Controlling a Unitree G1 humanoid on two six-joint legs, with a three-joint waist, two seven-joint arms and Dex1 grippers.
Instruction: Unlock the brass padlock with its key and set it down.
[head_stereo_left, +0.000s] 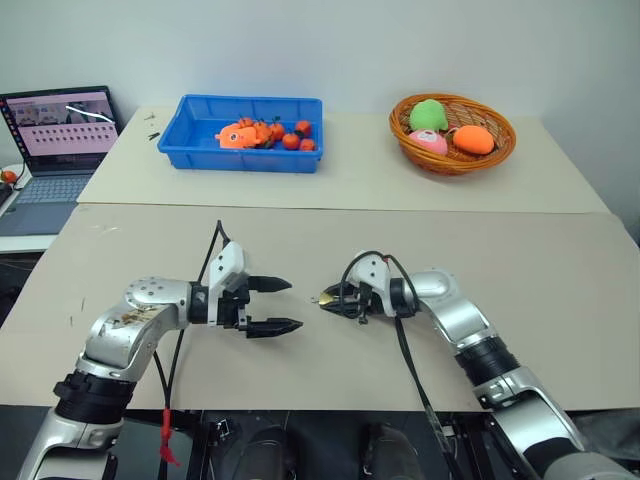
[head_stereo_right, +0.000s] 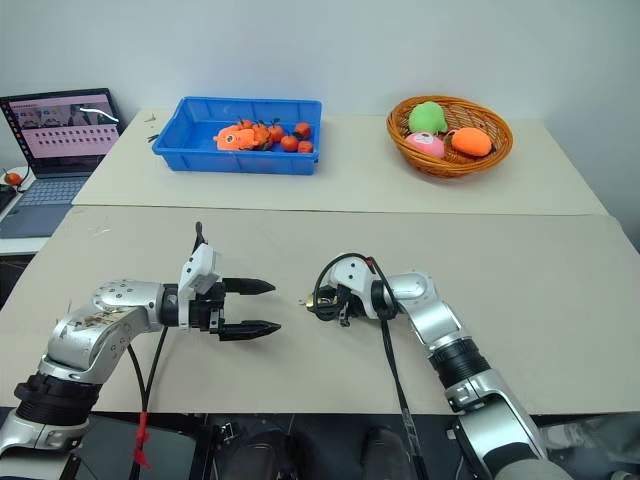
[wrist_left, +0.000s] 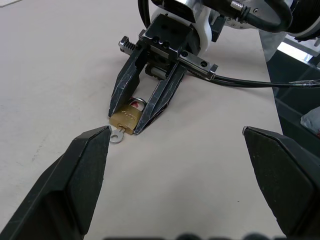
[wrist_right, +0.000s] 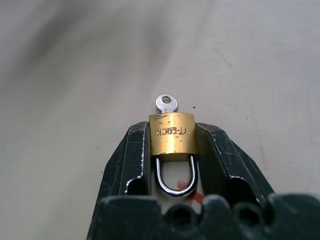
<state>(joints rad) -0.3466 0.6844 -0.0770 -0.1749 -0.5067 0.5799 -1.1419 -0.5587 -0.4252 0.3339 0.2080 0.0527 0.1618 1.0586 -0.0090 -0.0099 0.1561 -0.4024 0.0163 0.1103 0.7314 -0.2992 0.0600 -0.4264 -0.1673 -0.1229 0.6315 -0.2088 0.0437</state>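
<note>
My right gripper (wrist_right: 173, 131) is shut on the brass padlock (wrist_right: 172, 135), pinching its body from both sides just above the table. The silver shackle (wrist_right: 175, 179) points back between the fingers and looks closed. The key (wrist_right: 166, 103) sticks out of the padlock's far end, round head showing. My left gripper (head_stereo_left: 283, 305) stands open, pointing at the right gripper (head_stereo_left: 330, 298) from a short way off. In the left wrist view the key (wrist_left: 117, 136) lies just off one left fingertip (wrist_left: 102, 137), with the padlock (wrist_left: 125, 120) behind it.
A blue bin (head_stereo_left: 200, 150) with small orange items sits at the back left. A wicker basket (head_stereo_left: 452, 160) of plush fruit is at the back right. A laptop (head_stereo_left: 55, 140) stands off the table's left side. A seam (head_stereo_left: 340, 208) joins the two tabletops.
</note>
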